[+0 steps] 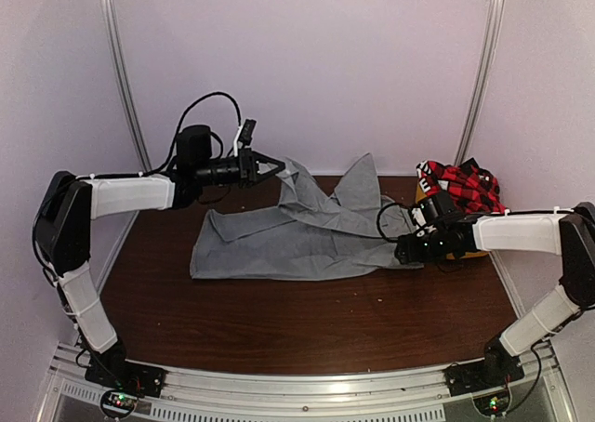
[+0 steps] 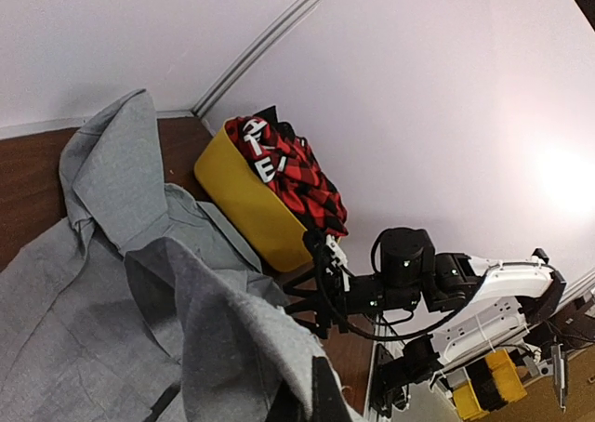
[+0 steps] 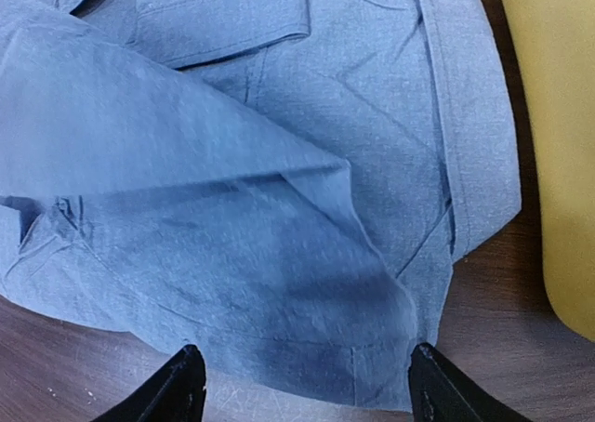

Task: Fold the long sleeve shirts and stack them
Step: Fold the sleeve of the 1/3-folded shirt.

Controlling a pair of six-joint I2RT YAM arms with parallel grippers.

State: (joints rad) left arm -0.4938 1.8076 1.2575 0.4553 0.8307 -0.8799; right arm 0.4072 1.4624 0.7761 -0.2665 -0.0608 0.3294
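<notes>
The light-grey long sleeve shirt (image 1: 297, 236) lies spread across the middle of the brown table, one part raised at the back. My left gripper (image 1: 275, 168) is shut on that raised edge and holds it above the table; in the left wrist view the cloth (image 2: 93, 301) drapes over my gripper (image 2: 311, 385). My right gripper (image 1: 402, 251) is open and empty, low over the shirt's right corner; its fingers (image 3: 186, 389) straddle the hem of the shirt (image 3: 279, 162). The red-and-black plaid shirt (image 1: 465, 185) lies bunched in the yellow tub (image 2: 246, 208).
The yellow tub (image 3: 558, 143) stands at the table's right back, just right of my right gripper. White walls with metal rails close in the back and sides. Bare brown table (image 1: 307, 320) lies in front of the shirt.
</notes>
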